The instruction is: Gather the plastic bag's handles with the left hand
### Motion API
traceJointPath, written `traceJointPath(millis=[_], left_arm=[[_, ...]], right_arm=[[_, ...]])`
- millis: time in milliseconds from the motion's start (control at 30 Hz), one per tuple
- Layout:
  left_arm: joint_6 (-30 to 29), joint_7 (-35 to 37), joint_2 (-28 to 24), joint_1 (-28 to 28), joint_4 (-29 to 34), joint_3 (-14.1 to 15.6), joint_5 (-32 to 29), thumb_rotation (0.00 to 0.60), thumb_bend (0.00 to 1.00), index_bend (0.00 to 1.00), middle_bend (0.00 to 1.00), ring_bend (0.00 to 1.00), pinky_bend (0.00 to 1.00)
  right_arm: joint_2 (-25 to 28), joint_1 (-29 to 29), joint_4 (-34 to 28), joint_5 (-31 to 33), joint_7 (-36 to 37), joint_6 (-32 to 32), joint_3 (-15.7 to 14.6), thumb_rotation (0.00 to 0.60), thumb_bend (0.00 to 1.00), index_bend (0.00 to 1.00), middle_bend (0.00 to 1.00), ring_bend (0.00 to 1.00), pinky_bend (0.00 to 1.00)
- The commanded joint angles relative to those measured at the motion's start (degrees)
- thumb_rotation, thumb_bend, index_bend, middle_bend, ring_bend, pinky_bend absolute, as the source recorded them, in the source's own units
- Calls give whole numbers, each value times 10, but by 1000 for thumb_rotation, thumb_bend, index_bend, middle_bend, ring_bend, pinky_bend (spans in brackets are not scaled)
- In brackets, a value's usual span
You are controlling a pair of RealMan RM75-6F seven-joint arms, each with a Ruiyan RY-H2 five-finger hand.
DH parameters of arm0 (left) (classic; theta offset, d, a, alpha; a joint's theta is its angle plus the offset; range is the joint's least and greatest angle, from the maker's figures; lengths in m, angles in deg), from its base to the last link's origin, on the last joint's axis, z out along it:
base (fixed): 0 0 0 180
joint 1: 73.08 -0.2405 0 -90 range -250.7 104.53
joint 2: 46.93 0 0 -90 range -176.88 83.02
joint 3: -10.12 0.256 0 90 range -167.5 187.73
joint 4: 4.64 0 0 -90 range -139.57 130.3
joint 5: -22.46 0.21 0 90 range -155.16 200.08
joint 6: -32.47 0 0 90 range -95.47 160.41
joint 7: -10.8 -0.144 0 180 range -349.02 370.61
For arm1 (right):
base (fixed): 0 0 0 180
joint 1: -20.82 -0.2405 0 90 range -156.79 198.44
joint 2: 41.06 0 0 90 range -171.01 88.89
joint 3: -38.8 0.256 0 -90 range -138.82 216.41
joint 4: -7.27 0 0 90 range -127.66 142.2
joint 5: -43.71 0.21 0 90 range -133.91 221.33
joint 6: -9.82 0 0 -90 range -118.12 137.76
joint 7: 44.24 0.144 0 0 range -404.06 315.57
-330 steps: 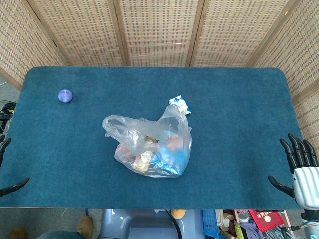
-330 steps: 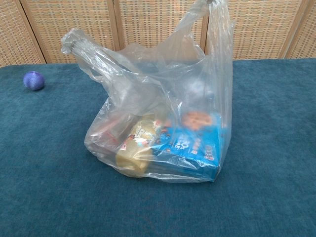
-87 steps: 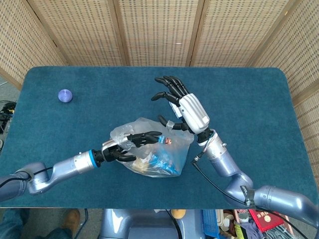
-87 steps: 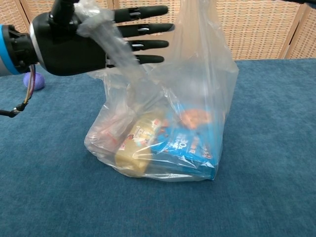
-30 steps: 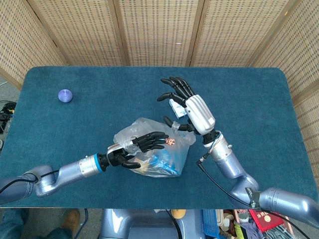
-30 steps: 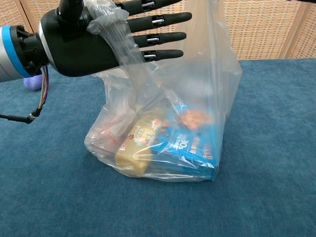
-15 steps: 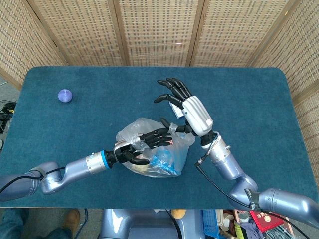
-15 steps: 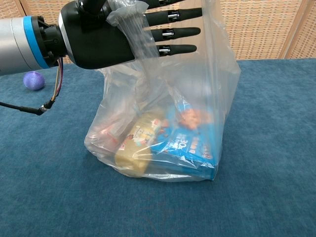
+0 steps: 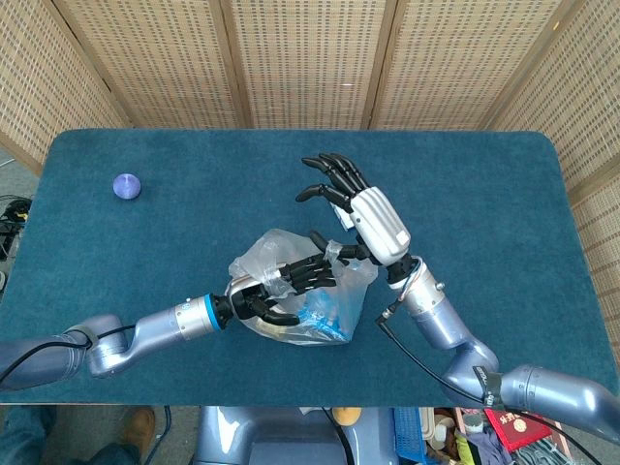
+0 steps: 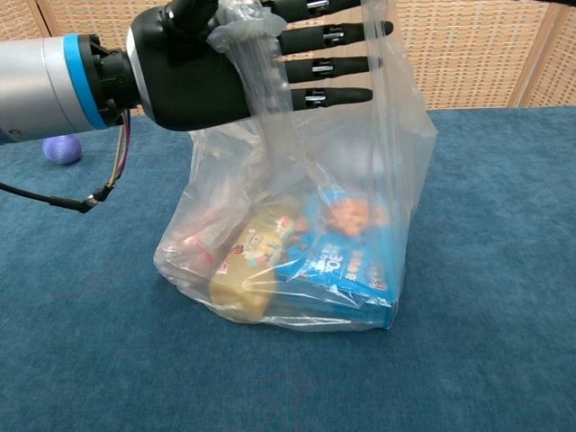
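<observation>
A clear plastic bag [image 9: 325, 302] of snack packs stands mid-table, seen close up in the chest view [image 10: 297, 243]. My left hand [image 9: 279, 283] reaches over the bag's mouth from the left. The left handle [image 10: 261, 63] is looped over its palm, and its fingers [image 10: 333, 63] lie straight and apart, pointing at the right handle. My right hand [image 9: 373, 225] hovers above the bag's far right side. It holds the right handle [image 10: 389, 54] up near its thumb with the other fingers spread. That handle runs taut out of the top of the chest view.
A small purple ball [image 9: 127, 185] lies at the far left of the blue felt table [image 9: 484, 194], also seen in the chest view [image 10: 61, 148]. Wicker screens close off the back. Blue and yellow packs sit in the bag's bottom.
My left hand has pushed further right across the bag's mouth, carrying the left handle toward the raised right handle. My right hand has shifted slightly left, still holding its handle up.
</observation>
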Motion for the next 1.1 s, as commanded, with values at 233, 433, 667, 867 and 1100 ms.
traceJointPath(millis=[233,433,667,867,1100], left_arm=[[31,-46,0,19,26,-23,-18,483,216,6,0,0,0],[45,-75,-4,22,40,-37,-37,483,216,19,0,0,0],[61,-86,-4,25,35,-44,-44,482,217,20,0,0,0],[75,-94,-6,33,35,-50,-45,483,216,21,0,0,0],[89,-115,-3,41,37,-65,-58,480,214,32,0,0,0]], right_arm=[[0,-8,-7,10,-8,11,5,600,427,323,121,0,0],[8,-8,-16,12,-7,14,8,600,428,322,121,0,0],[15,-9,-27,10,-9,18,8,600,427,323,121,0,0],[18,-15,-34,12,-19,24,11,600,425,323,121,0,0],[21,-25,-47,15,-27,36,14,600,427,323,121,0,0]])
